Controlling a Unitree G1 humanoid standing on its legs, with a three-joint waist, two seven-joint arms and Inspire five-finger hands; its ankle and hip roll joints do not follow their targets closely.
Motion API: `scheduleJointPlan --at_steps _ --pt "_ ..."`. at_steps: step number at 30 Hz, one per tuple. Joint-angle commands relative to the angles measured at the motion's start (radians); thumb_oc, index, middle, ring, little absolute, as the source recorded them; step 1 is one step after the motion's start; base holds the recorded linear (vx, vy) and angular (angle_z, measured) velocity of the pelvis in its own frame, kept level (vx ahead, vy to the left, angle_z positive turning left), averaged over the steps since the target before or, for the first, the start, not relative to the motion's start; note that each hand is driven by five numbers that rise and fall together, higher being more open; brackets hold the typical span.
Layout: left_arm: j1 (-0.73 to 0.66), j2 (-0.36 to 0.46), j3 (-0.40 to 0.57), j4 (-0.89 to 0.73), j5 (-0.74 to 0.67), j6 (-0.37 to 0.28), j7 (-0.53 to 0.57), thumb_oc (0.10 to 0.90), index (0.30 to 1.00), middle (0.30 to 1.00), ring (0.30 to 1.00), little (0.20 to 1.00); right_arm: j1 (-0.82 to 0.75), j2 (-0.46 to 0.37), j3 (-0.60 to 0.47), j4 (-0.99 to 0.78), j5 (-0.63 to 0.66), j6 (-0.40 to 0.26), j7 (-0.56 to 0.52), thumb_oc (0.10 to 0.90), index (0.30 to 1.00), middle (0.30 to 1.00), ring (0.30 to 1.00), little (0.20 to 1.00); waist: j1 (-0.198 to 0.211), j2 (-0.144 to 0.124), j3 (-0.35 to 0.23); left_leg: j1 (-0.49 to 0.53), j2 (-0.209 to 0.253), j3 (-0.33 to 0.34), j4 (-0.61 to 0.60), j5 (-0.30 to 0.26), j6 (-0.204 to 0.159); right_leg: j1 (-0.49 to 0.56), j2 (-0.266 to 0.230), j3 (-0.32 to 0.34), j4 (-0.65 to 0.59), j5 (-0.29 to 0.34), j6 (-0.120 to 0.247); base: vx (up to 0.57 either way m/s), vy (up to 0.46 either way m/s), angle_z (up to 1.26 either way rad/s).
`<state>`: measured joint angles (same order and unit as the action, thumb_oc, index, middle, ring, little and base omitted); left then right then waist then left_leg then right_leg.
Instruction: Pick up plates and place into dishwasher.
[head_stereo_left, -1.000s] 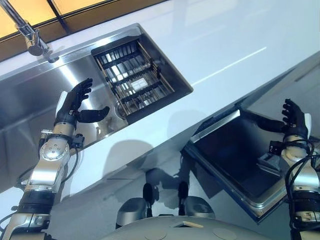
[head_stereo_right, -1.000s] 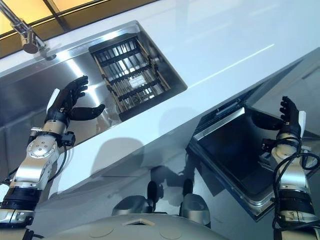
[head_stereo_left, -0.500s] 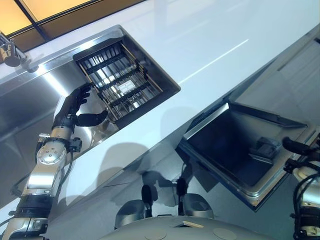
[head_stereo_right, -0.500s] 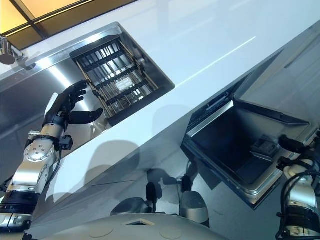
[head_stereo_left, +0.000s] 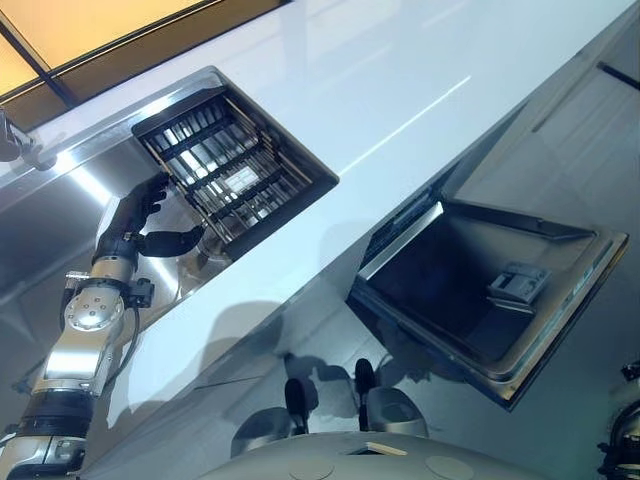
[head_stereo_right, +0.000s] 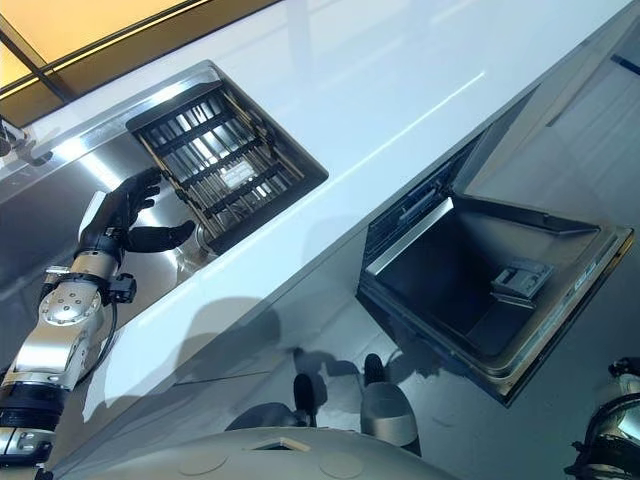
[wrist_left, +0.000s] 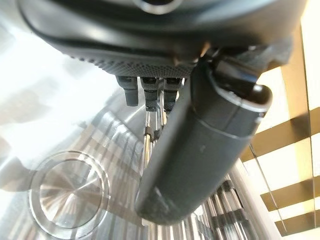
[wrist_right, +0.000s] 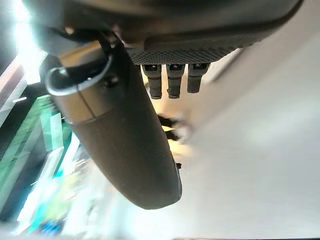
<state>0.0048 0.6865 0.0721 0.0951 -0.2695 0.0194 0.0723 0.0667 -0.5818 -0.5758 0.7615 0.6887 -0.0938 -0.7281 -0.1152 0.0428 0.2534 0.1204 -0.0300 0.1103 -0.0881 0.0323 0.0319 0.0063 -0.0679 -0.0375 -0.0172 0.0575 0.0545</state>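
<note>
The left hand (head_stereo_left: 138, 222) is down in the sink (head_stereo_left: 60, 215), fingers spread wide and holding nothing, right beside the dish rack (head_stereo_left: 232, 168). I think it is hovering nearly still, and I see no plates. The right hand (wrist_right: 150, 125) is open too. The dishwasher door (head_stereo_left: 500, 300) hangs open, ready.

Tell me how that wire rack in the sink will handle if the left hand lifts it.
The rack looks like rigid metal bars, so probably stiff. Its open grid suggests light weight. The left hand may slip on smooth bars.
</note>
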Motion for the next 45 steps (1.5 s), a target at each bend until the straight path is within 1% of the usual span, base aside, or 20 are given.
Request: scheduleJointPlan --at_steps 1,3,5,6,7,10,13,17,20,22,25,28,29,32,33,34,35,37,42,45 --pt "-0.167 0.061 -0.008 0.007 -0.035 -0.133 0.094 0.800 0.900 0.900 0.900 0.900 -0.057 -0.166 0.000 0.021 0.087 -0.124 0.015 0.800 0.900 0.900 0.900 0.900 -0.014 0.034 0.041 -0.107 -0.047 -0.001 0.172 -0.139 -0.005 -0.089 0.040 -0.044 0.259 -0.203 0.028 -0.18 0.018 -0.01" --pt "-0.214 0.059 -0.022 0.019 -0.051 -0.163 0.145 0.800 0.900 0.900 0.900 0.900 -0.104 -0.180 0.026 0.054 0.147 -0.162 0.047 0.800 0.900 0.900 0.900 0.900 -0.017 0.060 0.099 -0.171 -0.048 0.008 0.239 -0.150 -0.012 -0.132 0.022 -0.052 0.277 -0.205 0.009 -0.21 0.022 -0.03" --pt "-0.234 0.061 -0.026 0.021 -0.050 -0.177 0.162 0.800 0.900 0.900 0.900 0.900 -0.128 -0.180 0.042 0.065 0.175 -0.188 0.066 0.800 0.900 0.900 0.900 0.900 -0.017 0.069 0.129 -0.209 -0.044 0.016 0.280 -0.156 -0.014 -0.162 0.015 -0.057 0.300 -0.209 -0.001 -0.18 -0.040 -0.20" --pt "-0.263 0.063 -0.030 0.020 -0.051 -0.186 0.186 0.800 0.900 0.900 0.900 0.900 -0.155 -0.177 0.066 0.077 0.201 -0.232 0.077 0.800 0.900 0.900 0.900 0.900 -0.019 0.075 0.166 -0.262 -0.040 0.020 0.348 -0.172 -0.015 -0.208 0.006 -0.055 0.337 -0.214 -0.014 -0.22 -0.071 -0.20" --pt "-0.272 0.063 -0.030 0.023 -0.055 -0.195 0.197 0.800 0.900 0.900 0.900 0.900 -0.164 -0.177 0.073 0.080 0.203 -0.243 0.076 0.800 0.900 0.900 0.900 0.900 -0.021 0.078 0.177 -0.280 -0.037 0.021 0.369 -0.176 -0.015 -0.228 0.003 -0.056 0.353 -0.216 -0.018 -0.22 -0.066 -0.13" --pt "-0.310 0.043 -0.030 0.027 -0.098 -0.253 0.265 0.800 0.900 0.900 0.900 0.900 -0.209 -0.170 0.109 0.088 0.236 -0.289 0.100 0.800 0.900 0.900 0.900 0.900 -0.028 0.098 0.227 -0.378 -0.022 0.023 0.479 -0.197 -0.017 -0.335 -0.006 -0.054 0.461 -0.242 -0.041 -0.14 -0.057 -0.02" --pt "-0.352 0.020 -0.036 0.009 -0.098 -0.275 0.318 0.800 0.900 0.900 0.900 0.900 -0.242 -0.146 0.144 0.080 0.279 -0.293 0.172 0.800 0.900 0.900 0.900 0.900 -0.036 0.110 0.265 -0.466 -0.018 0.020 0.567 -0.214 -0.011 -0.434 -0.006 -0.047 0.575 -0.273 -0.062 -0.10 -0.073 -0.06" --pt "-0.394 -0.011 -0.051 -0.046 -0.081 -0.300 0.377 0.800 0.900 0.900 0.900 0.900 -0.280 -0.127 0.218 0.054 0.289 -0.333 0.284 0.800 0.900 0.900 0.900 0.900 -0.031 0.126 0.267 -0.589 -0.039 0.008 0.649 -0.231 0.002 -0.568 0.000 -0.036 0.698 -0.316 -0.089 -0.03 -0.036 -0.04" --pt "-0.408 -0.023 -0.048 -0.072 -0.061 -0.315 0.391 0.800 0.900 0.900 0.900 0.900 -0.302 -0.109 0.259 0.041 0.325 -0.349 0.352 0.800 0.900 0.900 0.900 0.900 -0.020 0.130 0.267 -0.659 -0.048 0.004 0.684 -0.236 0.004 -0.643 -0.001 -0.037 0.753 -0.330 -0.096 -0.02 -0.045 -0.04" --pt "-0.411 -0.027 -0.052 -0.089 -0.047 -0.320 0.393 0.800 0.900 0.900 0.900 0.900 -0.316 -0.090 0.288 0.033 0.375 -0.335 0.436 0.800 0.900 0.900 0.900 0.900 -0.008 0.134 0.267 -0.698 -0.057 0.001 0.700 -0.241 0.003 -0.681 -0.001 -0.039 0.784 -0.343 -0.098 0.01 -0.036 -0.04" --pt "-0.407 -0.026 -0.058 -0.104 -0.026 -0.311 0.387 0.800 0.900 0.900 0.900 0.900 -0.345 -0.084 0.326 0.032 0.358 -0.302 0.500 0.800 0.900 0.900 0.900 0.900 0.011 0.137 0.267 -0.732 -0.066 -0.008 0.707 -0.234 -0.001 -0.712 0.000 -0.041 0.798 -0.340 -0.098 0.00 -0.022 -0.02" --pt "-0.391 -0.020 -0.058 -0.125 -0.028 -0.299 0.377 0.800 0.900 0.900 0.900 0.900 -0.372 -0.084 0.357 -0.001 0.377 -0.266 0.606 0.800 0.900 0.900 0.900 0.900 0.036 0.137 0.267 -0.749 -0.073 -0.016 0.703 -0.225 -0.004 -0.719 -0.003 -0.050 0.790 -0.330 -0.096 0.00 -0.019 -0.06" --pt "-0.389 -0.017 -0.053 -0.120 -0.031 -0.304 0.371 0.800 0.900 0.900 0.900 0.900 -0.387 -0.081 0.365 -0.014 0.395 -0.244 0.684 0.800 0.900 0.900 0.900 0.900 0.045 0.134 0.267 -0.750 -0.075 -0.020 0.698 -0.222 -0.005 -0.717 -0.004 -0.056 0.783 -0.325 -0.094 0.00 0.000 0.00" --pt "-0.379 -0.018 -0.042 -0.116 -0.030 -0.318 0.355 0.800 0.900 0.900 0.900 0.900 -0.417 -0.068 0.394 -0.073 0.464 -0.195 0.860 0.800 0.900 0.900 0.900 0.900 0.065 0.122 0.267 -0.753 -0.077 -0.029 0.682 -0.209 -0.008 -0.711 -0.004 -0.067 0.760 -0.310 -0.089 0.00 -0.010 -0.01" --pt "-0.377 -0.014 -0.040 -0.113 -0.034 -0.323 0.352 0.800 0.900 0.900 0.900 0.900 -0.422 -0.066 0.401 -0.092 0.484 -0.166 0.923 0.800 0.900 0.900 0.900 0.900 0.069 0.118 0.267 -0.752 -0.077 -0.032 0.677 -0.206 -0.008 -0.708 -0.004 -0.070 0.752 -0.304 -0.087 -0.01 -0.013 -0.13" --pt "-0.373 -0.014 -0.035 -0.108 -0.029 -0.330 0.344 0.800 0.900 0.900 0.900 0.900 -0.426 -0.052 0.419 -0.130 0.502 -0.145 0.998 0.800 0.900 0.900 0.900 0.900 0.077 0.110 0.267 -0.754 -0.076 -0.036 0.674 -0.202 -0.009 -0.705 -0.006 -0.075 0.742 -0.297 -0.084 0.00 -0.018 -0.11" --pt "-0.371 -0.015 -0.034 -0.106 -0.023 -0.334 0.342 0.800 0.900 0.900 0.900 0.900 -0.428 -0.043 0.427 -0.153 0.503 -0.132 1.031 0.800 0.900 0.900 0.900 0.900 0.079 0.105 0.267 -0.754 -0.075 -0.039 0.672 -0.201 -0.009 -0.703 -0.005 -0.078 0.737 -0.293 -0.083 0.00 -0.024 -0.12" --pt "-0.359 -0.014 -0.025 -0.095 -0.013 -0.354 0.334 0.800 0.900 0.900 0.900 0.900 -0.436 -0.021 0.467 -0.249 0.507 -0.096 1.129 0.800 0.900 0.900 0.900 0.900 0.092 0.082 0.267 -0.751 -0.071 -0.051 0.662 -0.196 -0.010 -0.689 -0.003 -0.087 0.712 -0.276 -0.075 0.01 -0.023 -0.10" --pt "-0.340 -0.008 -0.019 -0.085 0.020 -0.370 0.330 0.800 0.900 0.900 0.900 0.900 -0.480 0.002 0.537 -0.465 0.474 0.000 1.204 0.800 0.900 0.900 0.900 0.900 0.117 0.034 0.267 -0.723 -0.065 -0.069 0.628 -0.183 -0.010 -0.636 0.002 -0.107 0.643 -0.242 -0.062 0.01 0.006 -0.08" --pt "-0.343 -0.008 -0.024 -0.080 0.025 -0.358 0.331 0.800 0.900 0.900 0.900 0.900 -0.531 0.001 0.574 -0.563 0.452 0.068 1.248 0.800 0.900 0.900 0.900 0.900 0.133 0.016 0.267 -0.690 -0.065 -0.075 0.606 -0.177 -0.007 -0.593 -0.003 -0.119 0.602 -0.225 -0.054 0.06 0.071 -0.15"
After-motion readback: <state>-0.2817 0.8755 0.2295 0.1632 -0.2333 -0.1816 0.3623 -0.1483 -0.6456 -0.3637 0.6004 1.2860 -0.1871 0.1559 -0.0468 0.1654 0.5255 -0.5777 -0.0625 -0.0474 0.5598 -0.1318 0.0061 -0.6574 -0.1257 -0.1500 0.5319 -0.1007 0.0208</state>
